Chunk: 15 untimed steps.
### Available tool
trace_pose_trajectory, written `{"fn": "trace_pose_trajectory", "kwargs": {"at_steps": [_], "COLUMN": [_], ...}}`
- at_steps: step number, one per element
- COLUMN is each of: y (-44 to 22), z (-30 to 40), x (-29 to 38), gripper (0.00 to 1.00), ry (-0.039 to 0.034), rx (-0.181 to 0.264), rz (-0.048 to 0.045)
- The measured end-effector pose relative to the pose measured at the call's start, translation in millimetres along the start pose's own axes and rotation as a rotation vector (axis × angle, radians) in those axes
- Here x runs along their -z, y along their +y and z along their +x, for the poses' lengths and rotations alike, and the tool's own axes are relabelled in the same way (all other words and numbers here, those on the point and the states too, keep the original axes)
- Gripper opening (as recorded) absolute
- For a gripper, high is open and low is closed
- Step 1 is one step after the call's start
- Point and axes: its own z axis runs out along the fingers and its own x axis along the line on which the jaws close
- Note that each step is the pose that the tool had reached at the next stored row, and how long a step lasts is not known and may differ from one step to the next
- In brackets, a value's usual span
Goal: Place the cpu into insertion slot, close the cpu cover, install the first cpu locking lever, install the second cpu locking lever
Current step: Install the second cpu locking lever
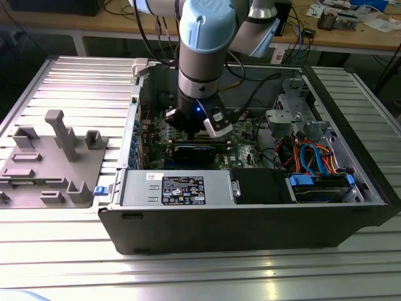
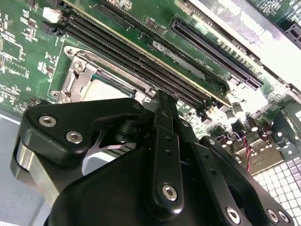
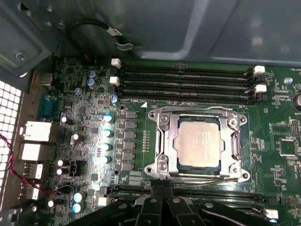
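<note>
CPU (image 3: 199,142) count: one, silver-grey top, lying flat in the insertion slot (image 3: 162,123) on the green motherboard (image 3: 84,160), inside the open computer case (image 1: 250,232). In the first wrist view the cpu cover (image 3: 233,143) reads as a single silvery frame lying down around the chip, its square window showing the metal top. So I judge placement done and the cover closed, or very nearly so.

Step in hand, as I read it: the locking levers. I make out thin metal rods along the frame edges but cannot tell whether either one is latched. Two levers by the task; I cannot count them with confidence from here.

Pincer (image 2: 162,110): in the second wrist view its dark fingers come together to a narrow tip just beside the socket's edge, near the memory slots (image 3: 188,84). They look closed with nothing visible between them. In the exterior view the arm (image 1: 200,56) stands straight down into the case over the board.

The next move calls for catching a thin rod end with that narrow tip, then pressing it down and hooking it under its tab. I see little clearance, with the slots close alongside.

Other counts: four long memory slots on the far side of the socket. One grey fixture block (image 1: 53,163) sits on the ribbed tabletop (image 1: 200,269), toward the exterior view's left.
</note>
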Motion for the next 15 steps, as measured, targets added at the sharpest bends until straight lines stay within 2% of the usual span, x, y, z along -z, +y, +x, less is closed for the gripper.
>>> {"fn": "trace_pose_trajectory", "kwargs": {"at_steps": [3, 12, 15], "y": [-2.4, -7.5, -8.0], "z": [1.0, 1.3, 2.2], "x": [-1.1, -0.3, -2.1], "gripper": [0.11, 0.11, 0.11], "ry": [-0.0004, -0.0004, -0.0006], "rx": [-0.001, 0.000, 0.000], "rz": [-0.0049, -0.0066, -0.0099]}}
